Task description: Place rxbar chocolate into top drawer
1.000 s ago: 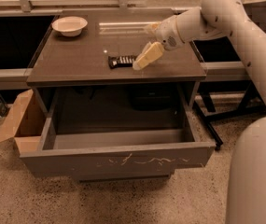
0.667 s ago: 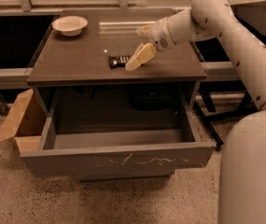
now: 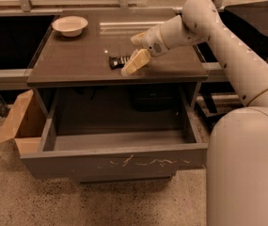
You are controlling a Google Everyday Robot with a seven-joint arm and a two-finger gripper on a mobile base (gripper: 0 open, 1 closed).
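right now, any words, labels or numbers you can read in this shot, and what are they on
No text here can be read.
rxbar: pale marks on the black wrapper, too blurred to read.
drawer: whitish scratches on the front, not writing.
bowl and box: no print visible.
gripper, open over the tabletop at the rxbar's right end: no label visible.

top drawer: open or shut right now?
Open. The top drawer is pulled out, its inside visible. The rxbar chocolate lies on the tabletop, the claw right beside it.
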